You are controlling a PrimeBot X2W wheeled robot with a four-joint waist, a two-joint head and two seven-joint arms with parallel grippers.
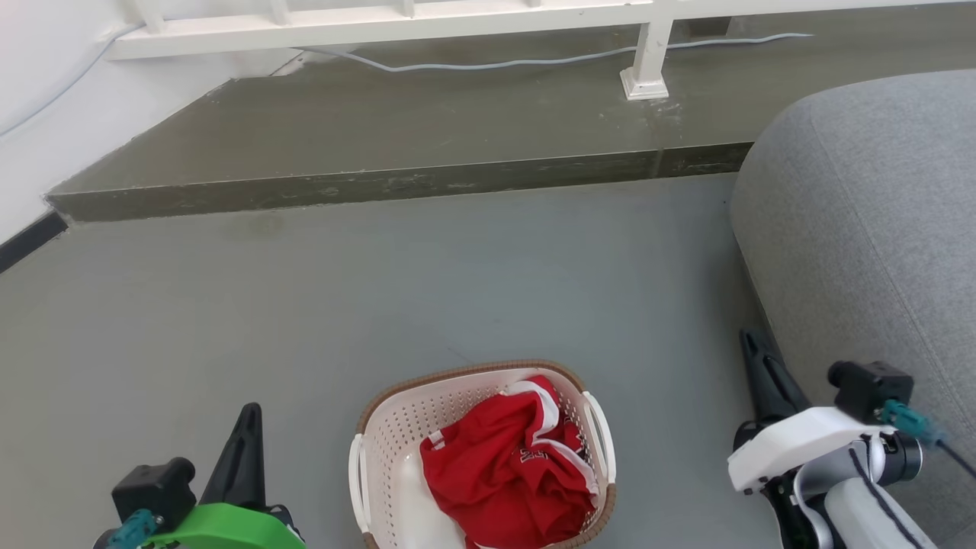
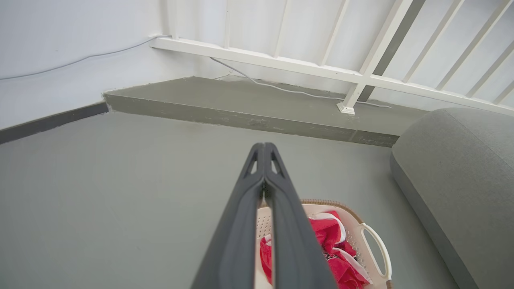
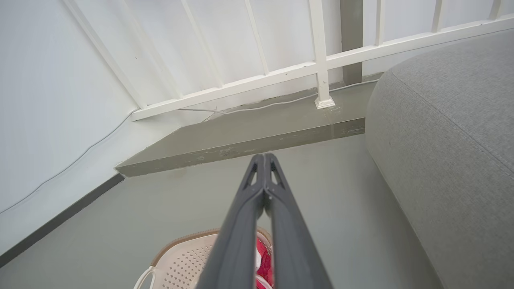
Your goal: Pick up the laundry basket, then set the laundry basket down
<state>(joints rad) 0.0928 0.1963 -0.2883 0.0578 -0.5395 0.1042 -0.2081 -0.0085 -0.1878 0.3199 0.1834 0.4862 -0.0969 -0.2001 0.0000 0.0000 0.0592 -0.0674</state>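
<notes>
The laundry basket point(image 1: 396, 427) stands on the grey floor at the bottom centre of the head view, cream-white with a brown rim and white side handles. A crumpled red garment point(image 1: 503, 465) lies inside it. My left gripper point(image 1: 248, 415) is shut and empty, to the basket's left and apart from it. My right gripper point(image 1: 749, 341) is shut too, off to the basket's right near the sofa. In the left wrist view the shut gripper point(image 2: 264, 146) points over the basket point(image 2: 361, 220). The right wrist view has its shut gripper point(image 3: 264, 157) above the basket's rim point(image 3: 180, 245).
A grey sofa point(image 1: 869, 229) fills the right side, close to my right arm. A raised concrete step point(image 1: 396, 183) crosses behind the open floor, with a white railing point(image 1: 381, 27) and a pale cable point(image 1: 534, 61) on it. A white wall point(image 1: 46, 99) closes the left.
</notes>
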